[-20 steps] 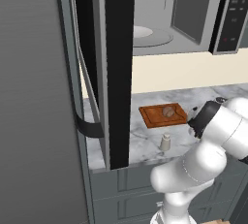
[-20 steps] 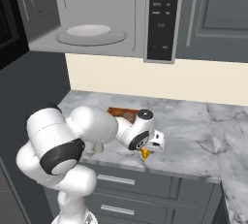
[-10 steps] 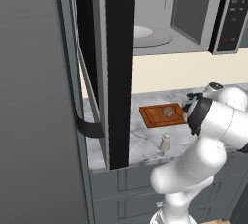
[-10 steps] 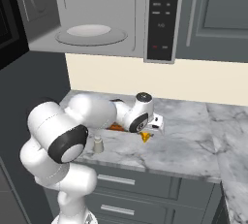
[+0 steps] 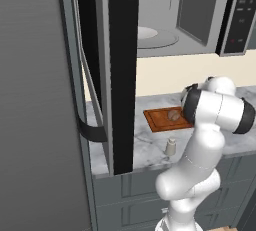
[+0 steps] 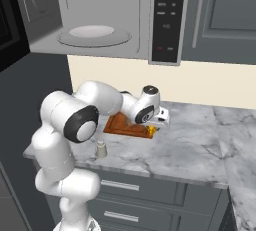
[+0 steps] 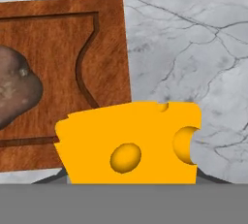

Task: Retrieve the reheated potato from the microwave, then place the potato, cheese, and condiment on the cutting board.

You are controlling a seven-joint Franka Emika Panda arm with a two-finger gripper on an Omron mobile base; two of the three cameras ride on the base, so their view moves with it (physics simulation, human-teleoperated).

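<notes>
Cheese (image 7: 131,145) close up; condiment (image 6: 101,150) on counter.

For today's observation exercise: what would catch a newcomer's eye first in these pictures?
The bright yellow cheese looms close in the hand view, held at the end effector beside the cutting board. A brown potato already lies on that board. Above, the microwave hangs open, a white plate on its turntable.

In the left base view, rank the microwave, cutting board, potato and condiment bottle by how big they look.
1. microwave, by far the largest
2. cutting board, partly hidden by the arm
3. and 4. condiment bottle and potato: they look much alike, and the bottle stands nearer the camera, so I leave them unranked.
</notes>
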